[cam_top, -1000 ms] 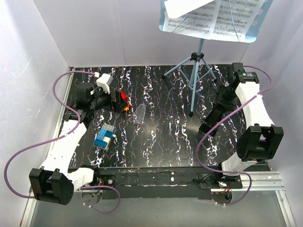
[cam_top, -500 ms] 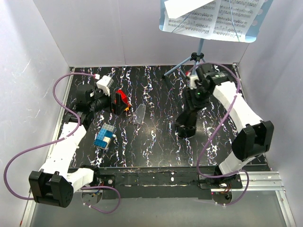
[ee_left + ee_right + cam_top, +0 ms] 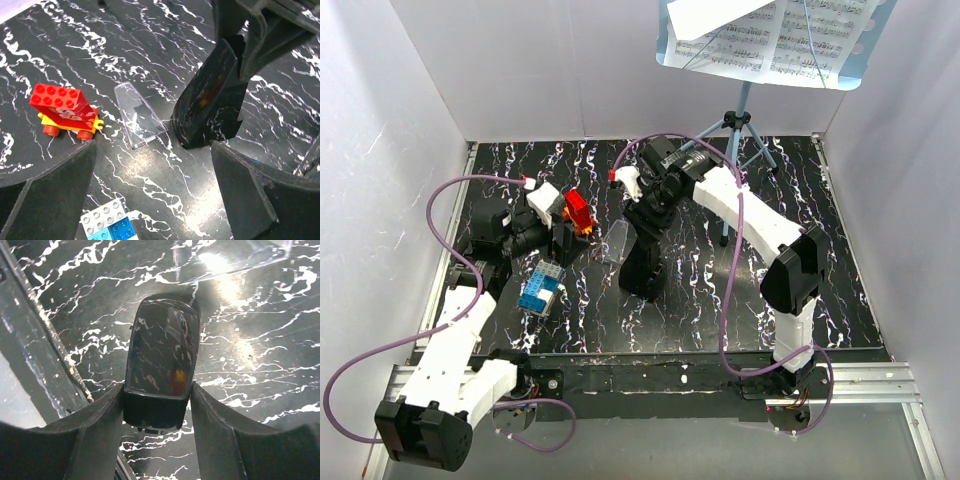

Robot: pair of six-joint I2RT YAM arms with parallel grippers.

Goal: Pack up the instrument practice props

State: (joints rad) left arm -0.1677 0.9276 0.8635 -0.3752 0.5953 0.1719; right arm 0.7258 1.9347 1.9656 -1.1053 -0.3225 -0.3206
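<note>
Pinches a glossy black block point(image 3: 161, 345) in the right pincer point(image 3: 157, 397) at the middle of the tabletop point(image 3: 705, 290) (beside a clear plastic piece point(image 3: 137, 117)); holds the left pincer point(image 3: 154, 147) spread near a red brick point(image 3: 62, 105).

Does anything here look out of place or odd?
One sheet-music page sits crooked over the others on the music stand. A red toy brick, a blue-and-white brick and a clear plastic piece lie scattered on the table, unrelated to music. The right gripper grips a glossy black object.
</note>
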